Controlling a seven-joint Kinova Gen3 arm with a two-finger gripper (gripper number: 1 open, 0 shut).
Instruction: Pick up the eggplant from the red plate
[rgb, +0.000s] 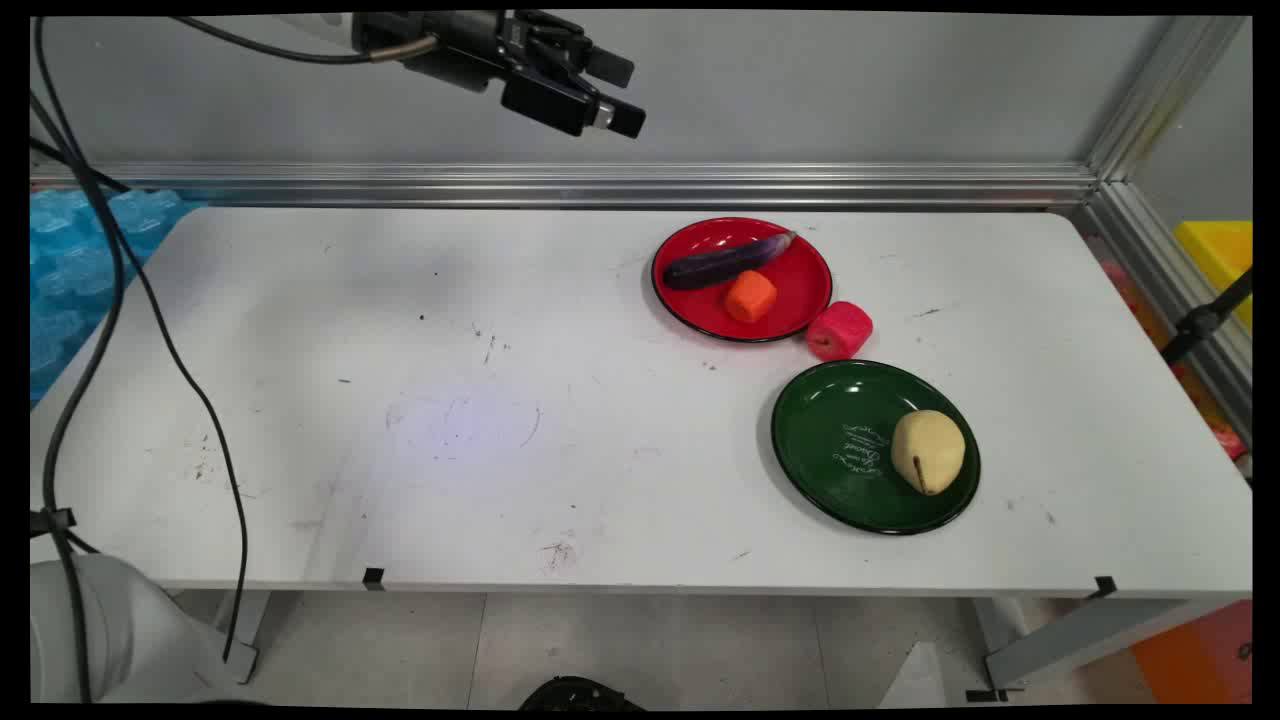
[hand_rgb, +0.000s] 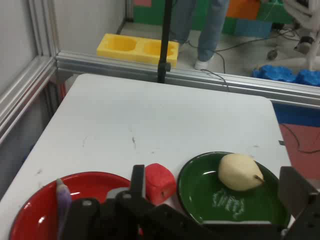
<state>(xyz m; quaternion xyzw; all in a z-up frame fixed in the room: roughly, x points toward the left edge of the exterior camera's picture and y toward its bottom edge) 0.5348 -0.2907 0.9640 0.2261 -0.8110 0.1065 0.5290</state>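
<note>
Gripper (rgb: 612, 92) raised at the table's (rgb: 420, 420) far edge, jaws open and empty; the table's left half lies bare. Red plate (rgb: 800, 290) carries an eggplant (rgb: 725, 262), long axis toward 2 o'clock, and an orange piece (rgb: 751, 296). Red block (rgb: 840, 330) touches its rim at 4 o'clock. Green plate (rgb: 830, 440) holds a pear (rgb: 928, 452). Both views show a yellow tray (hand_rgb: 137, 48) beyond the table.

I see the black two-finger gripper (rgb: 612, 92) at the top of the main frame: blocky matte-black housing, angular linkage, flat rectangular fingers (rgb: 610, 66), one with a small silvery patch near its tip. A metallic sleeve fitting joins the black cables (rgb: 120, 290), which droop down the left edge. A rounded white base shell (rgb: 110, 640) fills the lower left corner.
</note>
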